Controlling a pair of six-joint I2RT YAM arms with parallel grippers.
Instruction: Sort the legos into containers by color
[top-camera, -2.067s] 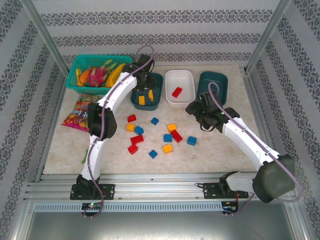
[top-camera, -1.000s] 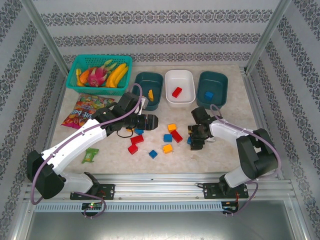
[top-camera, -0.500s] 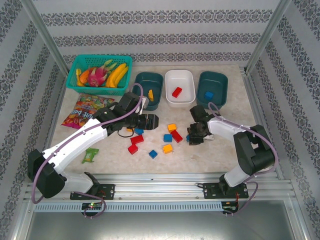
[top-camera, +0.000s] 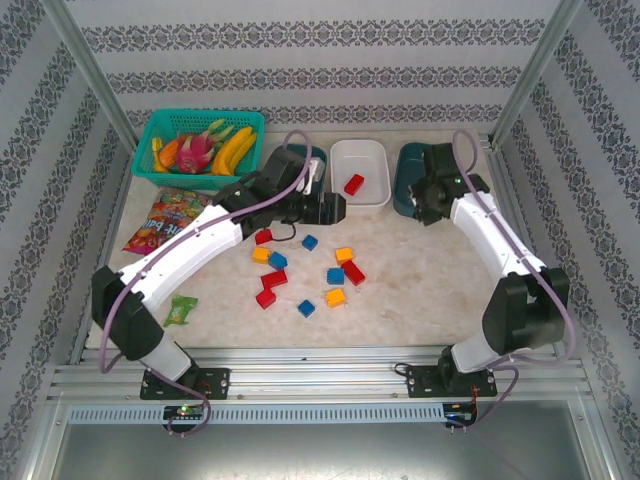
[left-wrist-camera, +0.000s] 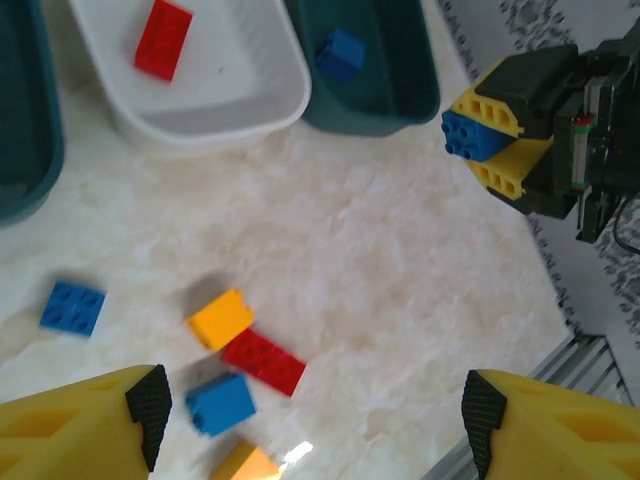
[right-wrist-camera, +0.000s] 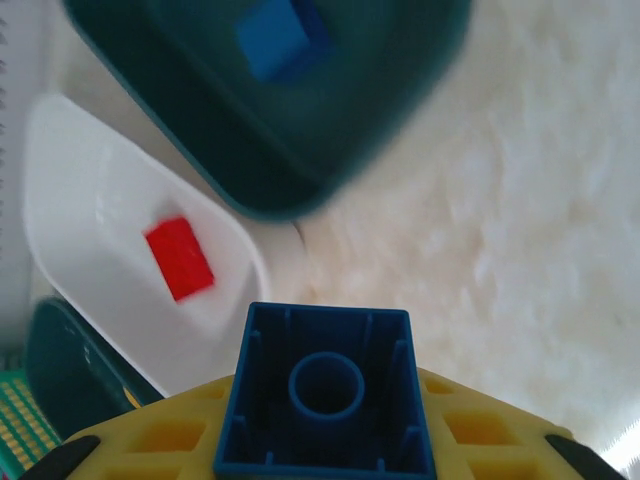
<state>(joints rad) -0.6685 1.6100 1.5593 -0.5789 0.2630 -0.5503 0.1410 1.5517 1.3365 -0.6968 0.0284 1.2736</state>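
My right gripper (top-camera: 428, 200) is shut on a blue lego (right-wrist-camera: 325, 395), hollow underside toward the camera, and hangs just in front of the right teal tub (top-camera: 404, 168), which holds one blue lego (right-wrist-camera: 275, 40). The held lego (left-wrist-camera: 478, 135) also shows in the left wrist view. The white tub (top-camera: 372, 160) holds a red lego (top-camera: 353, 184). My left gripper (top-camera: 335, 209) is open and empty, above the table in front of the left teal tub (left-wrist-camera: 25, 120) and the white tub. Several loose legos lie mid-table, among them a yellow (top-camera: 344, 255), a red (top-camera: 353, 272) and a blue (top-camera: 335, 275).
A bright teal mesh basket (top-camera: 160, 130) of toy fruit stands at the back left, with a colourful snack bag (top-camera: 165, 222) in front of it. A small green packet (top-camera: 181, 310) lies near the left front. The metal rail (top-camera: 320, 375) runs along the near edge.
My right gripper has lifted the blue lego off the table and carried it back to the right teal tub. My left gripper has moved away from the loose legos toward the tubs.
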